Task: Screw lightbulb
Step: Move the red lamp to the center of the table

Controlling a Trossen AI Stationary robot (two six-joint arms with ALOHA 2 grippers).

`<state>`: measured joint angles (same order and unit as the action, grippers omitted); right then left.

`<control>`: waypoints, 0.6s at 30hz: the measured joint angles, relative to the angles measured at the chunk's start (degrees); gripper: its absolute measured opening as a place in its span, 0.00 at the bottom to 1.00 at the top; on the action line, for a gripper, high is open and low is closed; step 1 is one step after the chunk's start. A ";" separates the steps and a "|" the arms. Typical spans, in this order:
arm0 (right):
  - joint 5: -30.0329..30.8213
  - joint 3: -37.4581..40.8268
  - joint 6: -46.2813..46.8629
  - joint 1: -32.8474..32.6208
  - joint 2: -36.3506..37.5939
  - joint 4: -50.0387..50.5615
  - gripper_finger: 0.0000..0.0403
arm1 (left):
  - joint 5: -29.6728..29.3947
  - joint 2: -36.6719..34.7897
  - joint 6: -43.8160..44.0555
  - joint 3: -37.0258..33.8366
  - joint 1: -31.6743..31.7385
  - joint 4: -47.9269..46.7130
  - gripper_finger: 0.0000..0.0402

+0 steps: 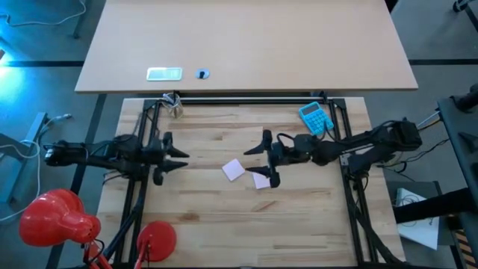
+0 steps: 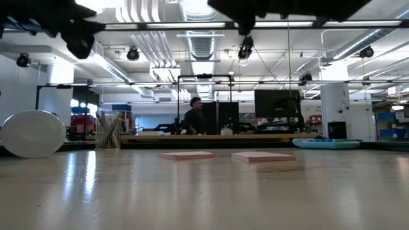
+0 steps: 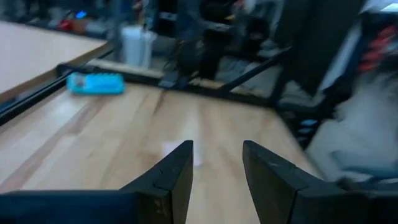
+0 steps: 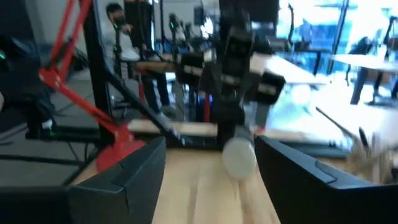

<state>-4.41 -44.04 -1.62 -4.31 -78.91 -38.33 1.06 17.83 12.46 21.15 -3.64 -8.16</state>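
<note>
The only thing looking like the lightbulb (image 4: 239,155) is showing in the right wrist view: a pale, rounded shape straight ahead of the right gripper's (image 1: 263,162) spread fingers and just beneath the facing left gripper (image 1: 173,163). It is blurred, so I cannot tell whether it is lying on the table (image 1: 224,224) or hanging from something. The overhead view is not showing it clearly either.

The right gripper is hovering with its jaws wide and holding nothing, and it is pointing across the table at the left gripper. I judge it is lining up on that pale shape. Two pink sticky notes (image 1: 233,169) are lying just under and ahead of its fingertips, one almost touching the nearer finger. A blue calculator (image 1: 317,117) is sitting behind it, beside its forearm.

The left gripper is facing back, well apart, with a moderate gap between its fingers (image 3: 174,177) and nothing between them. The red lamp (image 1: 52,217) and its round base (image 1: 157,239) are standing behind and to one side of this gripper, well apart from the right one. The socket is probably waiting there, so the bulb seems not yet screwed in.
</note>
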 joint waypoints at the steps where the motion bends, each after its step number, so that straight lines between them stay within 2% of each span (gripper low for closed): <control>1: -0.21 -0.76 -0.73 -0.29 0.21 -0.19 0.61 | 1.51 -1.52 0.22 -0.05 0.00 0.10 0.32; 4: -0.21 -1.82 -2.71 -1.58 1.10 -0.46 0.60 | 4.78 -5.54 1.08 -0.05 0.00 0.20 0.32; 8: 0.33 -1.89 1.01 -4.15 0.83 -0.54 0.55 | 7.29 -9.26 -0.18 0.19 0.00 -1.40 0.34; 13: 10.64 -2.84 4.17 -8.90 -4.57 -1.04 0.50 | 6.76 -8.81 -0.06 0.45 0.00 -4.31 0.42; 16: 13.65 -6.02 4.56 -11.39 -7.90 -1.34 0.51 | 10.17 -7.41 1.87 0.52 0.00 -3.12 0.49; 18: 14.91 -8.84 4.61 -13.41 -9.92 -1.25 0.52 | 15.19 -6.92 3.10 0.50 0.01 -2.67 0.54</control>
<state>10.50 -52.88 2.98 -17.72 -88.83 -39.58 16.24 10.91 15.56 21.65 -3.63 -10.83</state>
